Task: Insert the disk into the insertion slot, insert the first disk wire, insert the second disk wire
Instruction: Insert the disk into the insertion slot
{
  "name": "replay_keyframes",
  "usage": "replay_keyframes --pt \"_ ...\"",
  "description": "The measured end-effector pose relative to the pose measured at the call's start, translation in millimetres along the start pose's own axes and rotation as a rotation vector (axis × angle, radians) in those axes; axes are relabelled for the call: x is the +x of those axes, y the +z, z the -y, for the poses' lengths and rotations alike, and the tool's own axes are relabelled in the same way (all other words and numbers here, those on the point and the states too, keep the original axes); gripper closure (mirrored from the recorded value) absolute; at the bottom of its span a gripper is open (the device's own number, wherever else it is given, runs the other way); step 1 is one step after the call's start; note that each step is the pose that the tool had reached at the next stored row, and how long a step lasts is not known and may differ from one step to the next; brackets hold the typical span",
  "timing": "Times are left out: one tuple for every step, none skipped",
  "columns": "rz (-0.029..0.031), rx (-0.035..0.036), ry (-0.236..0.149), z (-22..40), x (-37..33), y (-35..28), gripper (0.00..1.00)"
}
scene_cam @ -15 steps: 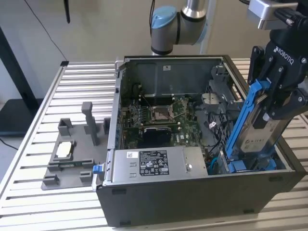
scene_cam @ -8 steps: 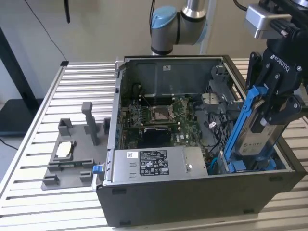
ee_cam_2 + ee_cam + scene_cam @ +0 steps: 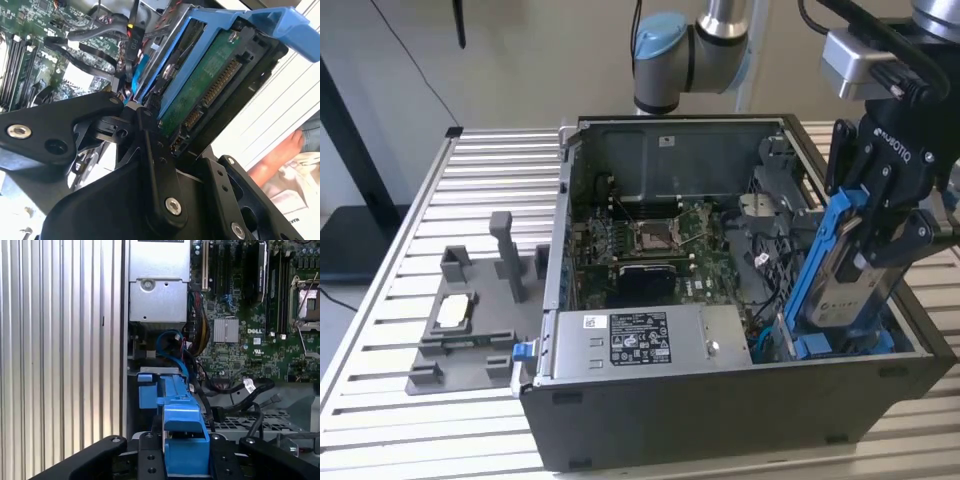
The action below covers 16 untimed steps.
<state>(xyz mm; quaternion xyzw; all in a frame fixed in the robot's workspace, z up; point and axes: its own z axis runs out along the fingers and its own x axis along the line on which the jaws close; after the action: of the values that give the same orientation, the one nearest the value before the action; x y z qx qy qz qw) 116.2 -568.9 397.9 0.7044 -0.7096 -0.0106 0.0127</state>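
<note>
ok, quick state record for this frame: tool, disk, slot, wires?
tool: shut on the disk, gripping its blue frame
disk: tilted, lower end in the insertion slot, upper end above the case rim
disk connector: bare, no wire plugged in
cables: black, loose inside the case

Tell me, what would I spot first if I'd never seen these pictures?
The bright blue frame of the disk jumps out: the black gripper clamps it, tilted, at the exterior view's right, its lower end down inside the open computer case. Next comes the green motherboard in the case's middle, with a grey power-supply box along the near wall.
</note>
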Motion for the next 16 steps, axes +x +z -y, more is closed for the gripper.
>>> replay_keyframes --pt "0.0014 0.0 0.0 0.0 -0.4 1.2 0.67" --pt "0.0029 -0.0001 0.0 0.1 -0.8 2.4 0.67" --pt "0.0045 -0.0001 0.0 0.1 -1.2 3.7 0.67" --pt "0.006 -0.0001 0.0 0.1 -1.6 4.9 0.67" --pt "0.0079 0.0 0.0 0.2 -2.0 6.1 0.67" --pt "0.0098 -0.0001 0.0 0.2 -2.2 7.5 0.67" --pt "0.0124 -0.0001 0.0 0.2 -2.3 8.7 0.67" --pt "0.0142 -0.0001 0.0 0.3 -2.4 9.8 0.67" --pt "0.0152 -0.0001 0.0 0.3 -2.6 10.7 0.67" --pt "0.0152 0.0005 0.0 0.3 -2.7 11.1 0.67" --pt "0.0153 0.0022 -0.001 0.3 -2.8 11.3 0.67" --pt "0.0152 0.0024 -0.001 0.3 -2.8 11.3 0.67" --pt "0.0153 0.0025 -0.001 0.3 -2.9 11.3 0.67" --pt "0.0153 0.0025 -0.001 0.3 -2.9 11.3 0.67" --pt "0.0154 0.0025 -0.001 0.3 -2.9 11.4 0.67" --pt "0.0154 0.0025 -0.001 0.3 -2.9 11.4 0.67"
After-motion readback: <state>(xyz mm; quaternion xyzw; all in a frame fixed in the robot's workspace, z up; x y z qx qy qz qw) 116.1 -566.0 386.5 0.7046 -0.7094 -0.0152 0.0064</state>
